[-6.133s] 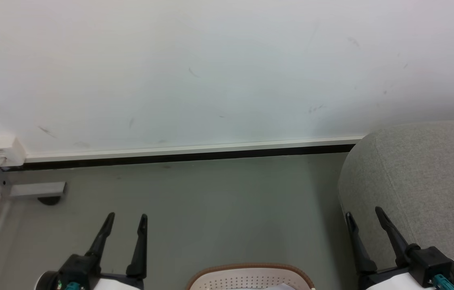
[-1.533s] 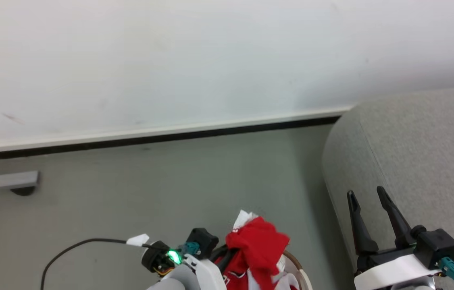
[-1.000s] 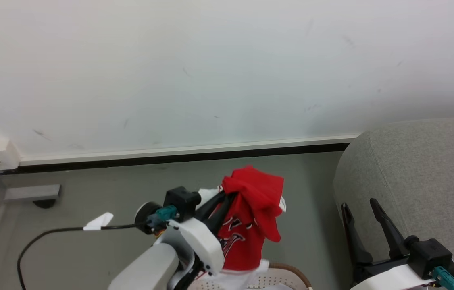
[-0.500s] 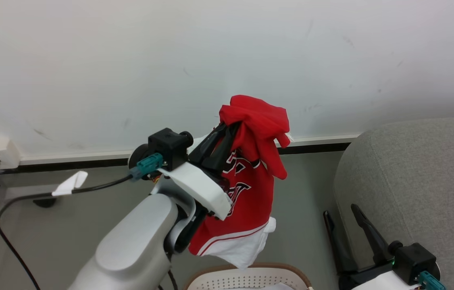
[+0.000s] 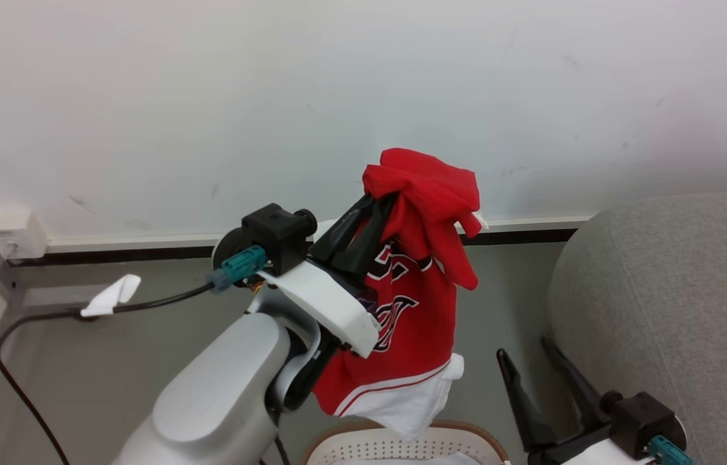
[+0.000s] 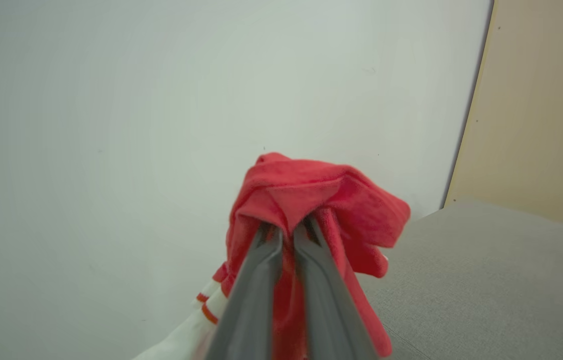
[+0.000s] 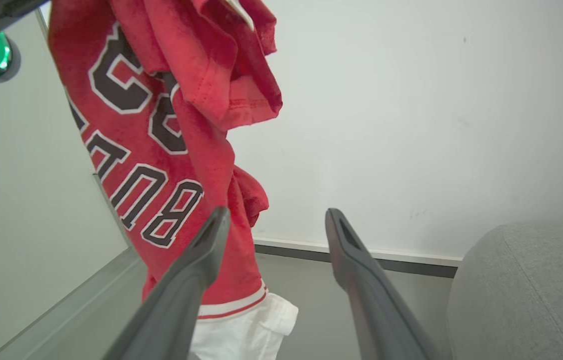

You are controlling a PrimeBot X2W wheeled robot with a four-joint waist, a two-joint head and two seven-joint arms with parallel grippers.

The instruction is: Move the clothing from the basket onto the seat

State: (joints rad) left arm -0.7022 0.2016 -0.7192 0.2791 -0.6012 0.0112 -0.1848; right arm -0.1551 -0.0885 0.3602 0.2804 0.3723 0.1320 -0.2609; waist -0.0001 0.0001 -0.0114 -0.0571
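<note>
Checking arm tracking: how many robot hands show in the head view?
2. The left hand is at centre, clamped on the red clothing; the right hand is open, low beside the seat.

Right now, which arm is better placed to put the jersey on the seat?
Left. The left gripper is shut on the jersey, lifted above the basket; the right gripper is open, empty, low beside the seat.

A plain indoor room: scuffed white wall (image 5: 144,97), grey floor (image 5: 112,336), upholstered seat (image 5: 673,290)
</note>
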